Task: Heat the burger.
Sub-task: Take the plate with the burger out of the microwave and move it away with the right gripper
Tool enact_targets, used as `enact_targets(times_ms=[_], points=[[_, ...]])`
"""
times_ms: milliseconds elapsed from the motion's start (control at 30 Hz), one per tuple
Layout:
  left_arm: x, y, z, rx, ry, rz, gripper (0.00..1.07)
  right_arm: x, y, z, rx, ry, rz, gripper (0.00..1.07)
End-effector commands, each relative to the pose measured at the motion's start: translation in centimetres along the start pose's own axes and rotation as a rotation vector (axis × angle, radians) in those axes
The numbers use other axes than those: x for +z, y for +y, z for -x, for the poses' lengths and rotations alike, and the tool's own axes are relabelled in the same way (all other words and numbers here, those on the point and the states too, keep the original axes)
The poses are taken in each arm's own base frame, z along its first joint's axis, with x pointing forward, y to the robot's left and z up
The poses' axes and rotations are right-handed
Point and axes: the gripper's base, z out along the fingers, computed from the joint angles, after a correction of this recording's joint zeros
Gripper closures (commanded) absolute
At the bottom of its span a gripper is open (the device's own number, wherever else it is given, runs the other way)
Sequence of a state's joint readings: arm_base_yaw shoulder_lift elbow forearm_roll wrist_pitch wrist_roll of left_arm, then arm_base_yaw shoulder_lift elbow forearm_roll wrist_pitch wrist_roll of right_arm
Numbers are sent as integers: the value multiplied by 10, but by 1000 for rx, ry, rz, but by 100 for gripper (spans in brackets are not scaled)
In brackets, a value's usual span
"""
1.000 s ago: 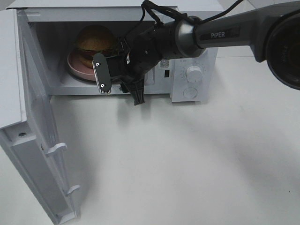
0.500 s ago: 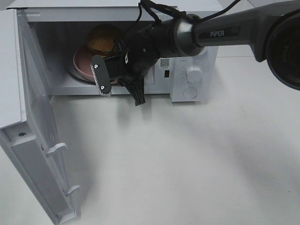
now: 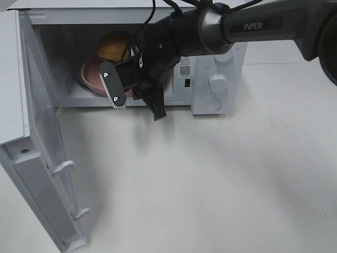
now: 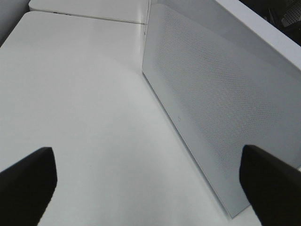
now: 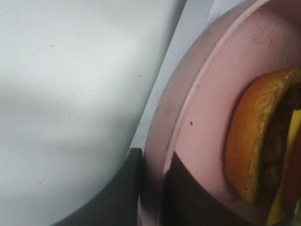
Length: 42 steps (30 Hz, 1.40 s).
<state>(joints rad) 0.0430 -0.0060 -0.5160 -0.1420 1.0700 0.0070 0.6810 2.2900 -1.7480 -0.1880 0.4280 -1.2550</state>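
My left gripper (image 4: pixel 146 181) spread wide over bare table (image 4: pixel 75 103), beside microwave door (image 4: pixel 211 113). My right gripper (image 3: pixel 124 89) reaches into open microwave (image 3: pixel 216 58) — clamped on pink plate (image 3: pixel 92 71) rim. Burger (image 3: pixel 113 46) sits on plate, inside cavity.

The long grey-black right arm (image 3: pixel 263 23) reaches in from the right side, its wrist bent down toward the left. The black right gripper (image 3: pixel 122 88) is closed on the rim of the pink round plate (image 5: pixel 197 117). The left gripper's (image 4: pixel 150 186) 2 dark fingers (image 4: pixel 26 181) stand wide apart, holding nothing.
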Motion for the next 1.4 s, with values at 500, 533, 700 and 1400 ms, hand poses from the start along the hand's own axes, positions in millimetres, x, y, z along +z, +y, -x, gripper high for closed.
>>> enact_targets(times_ms=[500, 533, 700, 1400], points=[[-2, 0, -1, -6, -18, 1, 9, -37, 7, 8, -55, -49, -118, 107], [-2, 0, -1, -6, -18, 1, 9, -39, 9, 8, -62, -53, -131, 107], [-2, 0, -1, -6, -18, 1, 9, -43, 17, 7, -75, -66, -162, 107], [-2, 0, -1, -6, -18, 1, 9, -79, 59, 0, -81, -112, -209, 107]])
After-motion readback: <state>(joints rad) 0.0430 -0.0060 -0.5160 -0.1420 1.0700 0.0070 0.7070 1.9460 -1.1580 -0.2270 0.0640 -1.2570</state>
